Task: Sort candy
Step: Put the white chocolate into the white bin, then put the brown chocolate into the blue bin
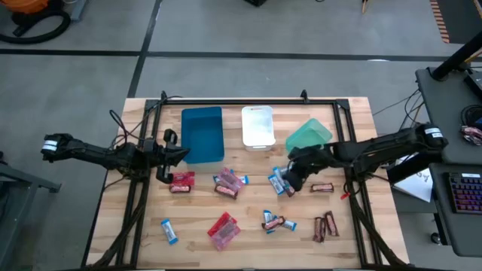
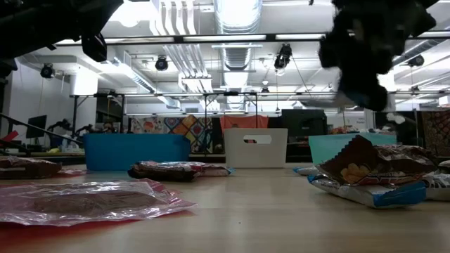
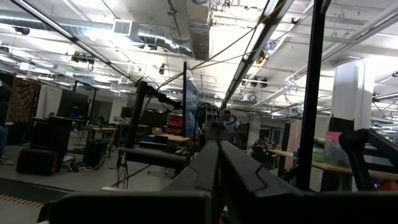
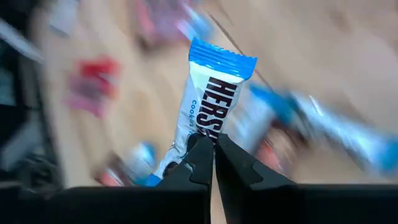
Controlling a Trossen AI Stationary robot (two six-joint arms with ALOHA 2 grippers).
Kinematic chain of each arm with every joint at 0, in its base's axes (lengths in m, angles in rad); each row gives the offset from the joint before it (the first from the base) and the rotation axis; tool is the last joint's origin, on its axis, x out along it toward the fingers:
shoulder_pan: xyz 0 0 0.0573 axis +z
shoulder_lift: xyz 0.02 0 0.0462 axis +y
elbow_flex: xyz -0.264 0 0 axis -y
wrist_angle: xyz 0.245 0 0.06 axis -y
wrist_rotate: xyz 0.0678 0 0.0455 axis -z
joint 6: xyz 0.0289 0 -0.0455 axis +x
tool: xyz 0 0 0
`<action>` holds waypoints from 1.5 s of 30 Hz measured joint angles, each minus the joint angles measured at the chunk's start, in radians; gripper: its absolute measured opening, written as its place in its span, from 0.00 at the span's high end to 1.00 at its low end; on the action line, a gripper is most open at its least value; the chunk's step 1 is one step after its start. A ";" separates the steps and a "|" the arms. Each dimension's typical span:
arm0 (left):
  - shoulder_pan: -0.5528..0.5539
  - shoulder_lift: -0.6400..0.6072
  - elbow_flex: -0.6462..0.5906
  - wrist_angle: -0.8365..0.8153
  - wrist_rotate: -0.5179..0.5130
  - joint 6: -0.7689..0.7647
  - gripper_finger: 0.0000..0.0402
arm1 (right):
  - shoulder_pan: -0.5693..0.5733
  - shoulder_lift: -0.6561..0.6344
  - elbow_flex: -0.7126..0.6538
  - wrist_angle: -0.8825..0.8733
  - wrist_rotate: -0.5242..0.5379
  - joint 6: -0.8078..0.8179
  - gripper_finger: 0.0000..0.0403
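Observation:
Candy lies scattered over the wooden table (image 1: pixel 248 248): red packets (image 1: pixel 223 229), dark brown bars (image 1: pixel 325 226) and blue-and-white bars (image 1: pixel 169 231). My right gripper (image 4: pixel 213 142) hovers right of centre (image 1: pixel 290 179), shut on one blue-and-white bar (image 4: pixel 214 93). At the table's left my left gripper (image 1: pixel 183 153) waits above the table. It is shut on nothing and tipped upward at the room (image 3: pixel 217 146). The blue tray (image 1: pixel 203 134), the white tray (image 1: pixel 257 126) and the green tray (image 1: pixel 309 135) stand along the far side. My right gripper pinches the blue-and-white bar between its two fingertips, near the wrapper's end closest to the gripper (image 4: pixel 202 127). The rest of the bar sticks out beyond the fingers, with its blue crimped end (image 4: pixel 224 57) farthest out. The bar is held off the table, and the fingers slant downward.
More candy lies below and around my right gripper: a small heap (image 1: pixel 230 183) at centre, a brown bar (image 1: pixel 322 187) to its right, and a pair (image 1: pixel 275 222) nearer the front. A black frame (image 1: pixel 226 101) borders the table's far edge and sides.

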 joint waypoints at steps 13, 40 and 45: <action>0.000 0.000 0.000 0.013 0.000 0.000 1.00 | -0.234 0.086 0.000 0.344 0.280 -0.344 0.98; 0.000 0.001 0.000 0.012 0.001 -0.008 1.00 | -0.369 0.300 0.001 0.628 0.342 -0.486 0.61; -0.001 0.031 0.000 -0.013 0.010 -0.053 1.00 | -0.365 0.194 0.001 0.549 0.196 -0.491 0.56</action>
